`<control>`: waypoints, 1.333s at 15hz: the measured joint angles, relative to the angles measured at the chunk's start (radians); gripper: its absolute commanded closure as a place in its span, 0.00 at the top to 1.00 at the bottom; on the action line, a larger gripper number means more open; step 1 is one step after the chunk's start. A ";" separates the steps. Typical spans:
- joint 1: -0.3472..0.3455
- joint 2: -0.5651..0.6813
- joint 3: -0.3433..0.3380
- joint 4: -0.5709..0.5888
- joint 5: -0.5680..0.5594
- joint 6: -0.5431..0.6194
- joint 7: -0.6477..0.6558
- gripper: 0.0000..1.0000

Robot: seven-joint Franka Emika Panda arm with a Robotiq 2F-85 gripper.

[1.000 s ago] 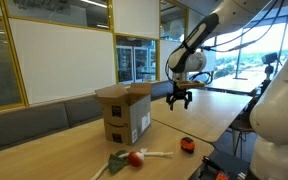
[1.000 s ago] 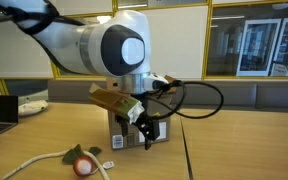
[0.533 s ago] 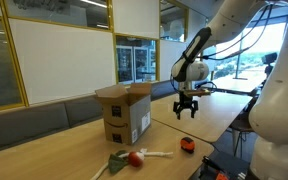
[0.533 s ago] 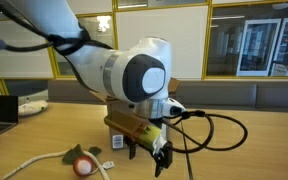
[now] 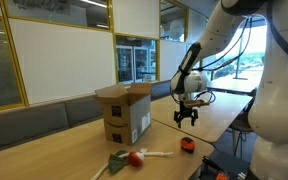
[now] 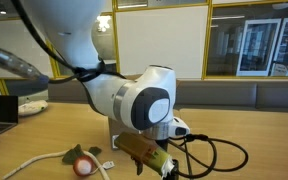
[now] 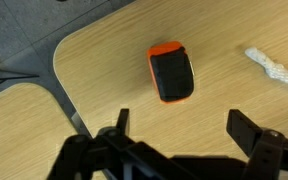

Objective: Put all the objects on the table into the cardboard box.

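While the end effector (image 5: 187, 117) hangs above the orange-and-black gadget (image 7: 171, 72) rather than around it, the step in hand looks like the approach for a first pick. The gadget lies flat near the rounded corner of the bench (image 7: 104, 50). It is well apart from the cardboard box (image 5: 124, 112), which stands further along the same bench with its top flaps up.

In the wrist view the gadget sits ahead of the gap between the two fingers (image 7: 121, 122), not centred in it. A good approach would carry the wrist forward until the gadget lies midway, then go straight down. Its long side runs roughly away from the fingers, so they would close across the narrower width, which seems the safer line. Because it lies close to the bench edge, a sideways nudge could push it off. The braided end of a long white piece (image 7: 276, 68) lies near the gadget but apart from it, and should stay clear of the closing fingers.

The fingers are spread wide apart, holding and touching nothing. A red ball (image 5: 135, 158) and a green stem (image 5: 109, 164) lie together on the bench in front of the box, not in it.
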 measured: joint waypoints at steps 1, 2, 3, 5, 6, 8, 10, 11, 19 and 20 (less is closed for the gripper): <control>-0.004 0.015 0.000 0.000 0.017 0.026 -0.014 1.00; -0.009 0.029 0.000 -0.001 0.038 0.048 -0.030 1.00; -0.014 0.042 0.002 -0.003 0.062 0.067 -0.050 1.00; -0.026 0.067 0.007 -0.013 0.118 0.096 -0.100 1.00; -0.033 0.077 0.011 -0.018 0.145 0.105 -0.126 1.00; -0.048 0.091 0.021 -0.032 0.188 0.113 -0.178 1.00; -0.060 0.100 0.034 -0.050 0.212 0.119 -0.220 1.00; -0.064 0.103 0.041 -0.056 0.218 0.121 -0.236 1.00; -0.065 0.106 0.117 -0.101 0.247 0.130 -0.313 1.00; -0.064 0.107 0.120 -0.109 0.247 0.138 -0.315 1.00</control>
